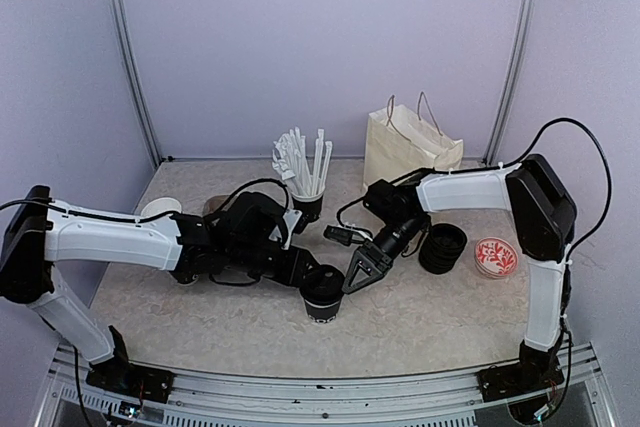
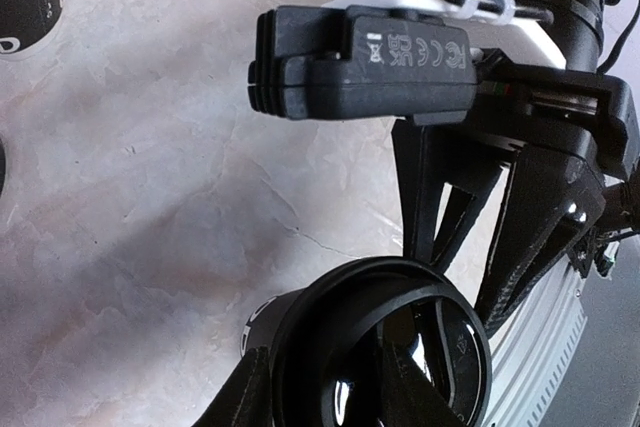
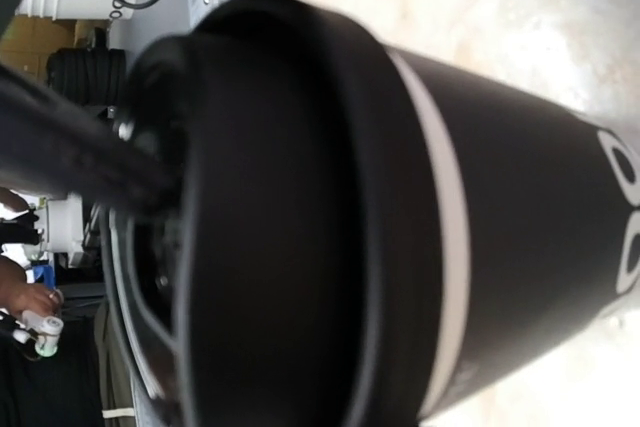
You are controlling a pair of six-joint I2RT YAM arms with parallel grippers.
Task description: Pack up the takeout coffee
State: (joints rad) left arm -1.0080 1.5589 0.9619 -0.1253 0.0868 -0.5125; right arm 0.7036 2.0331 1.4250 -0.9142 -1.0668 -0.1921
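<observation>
Jaws of the right gripper stand apart just right of the black takeout cup, low in the middle of the top view, while the left gripper has its jaws over the rim of the lid, squeezing or not I cannot tell.

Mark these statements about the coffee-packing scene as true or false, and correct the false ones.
1. The black cup at the front of the table has a lid on it. True.
2. That cup is already inside the paper bag. False: it stands on the table, well in front of the bag, which is upright at the back.
3. A stack of black lids sits next to a red-patterned dish. True.
4. The straws lie scattered across the table. False: they stand bunched together in a dark holder.
</observation>
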